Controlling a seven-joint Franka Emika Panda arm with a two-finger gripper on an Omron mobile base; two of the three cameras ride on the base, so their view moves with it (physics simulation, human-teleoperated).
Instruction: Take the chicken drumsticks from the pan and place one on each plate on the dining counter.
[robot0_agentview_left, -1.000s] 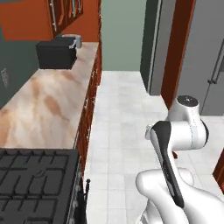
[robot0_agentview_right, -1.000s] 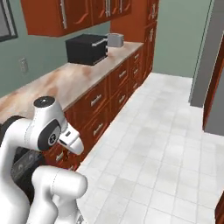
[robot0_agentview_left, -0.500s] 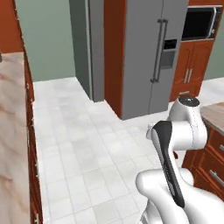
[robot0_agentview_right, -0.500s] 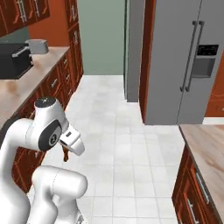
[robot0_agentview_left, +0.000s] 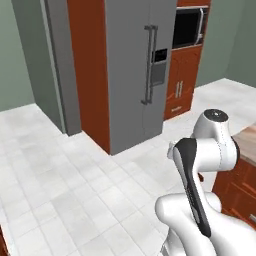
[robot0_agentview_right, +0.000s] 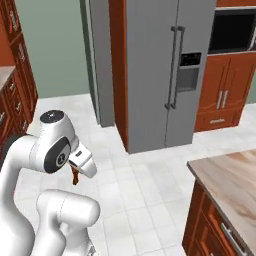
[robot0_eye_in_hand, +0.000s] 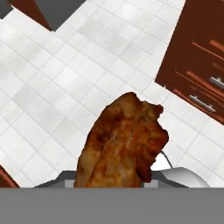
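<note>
Base swung toward fridge (robot0_agentview_left: 135, 75); drumstick (robot0_eye_in_hand: 122, 144) clamped in pincer (robot0_agentview_right: 75, 177).

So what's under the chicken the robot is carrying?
Below the chicken drumstick lies white tiled floor, with brown drawers off to one side. The chicken covers the gripper's tips and the floor directly beneath.

My white arm (robot0_agentview_left: 210, 150) has dark joints. The chicken drumstick (robot0_eye_in_hand: 120, 144) I carry is glossy orange-brown, mottled darker. The floor (robot0_agentview_left: 65, 190) is white tile, the fridge (robot0_agentview_right: 170, 65) grey, the cabinets (robot0_agentview_right: 220, 90) red-brown wood, the dining counter (robot0_agentview_right: 235, 175) beige marble with reddish veins.
</note>
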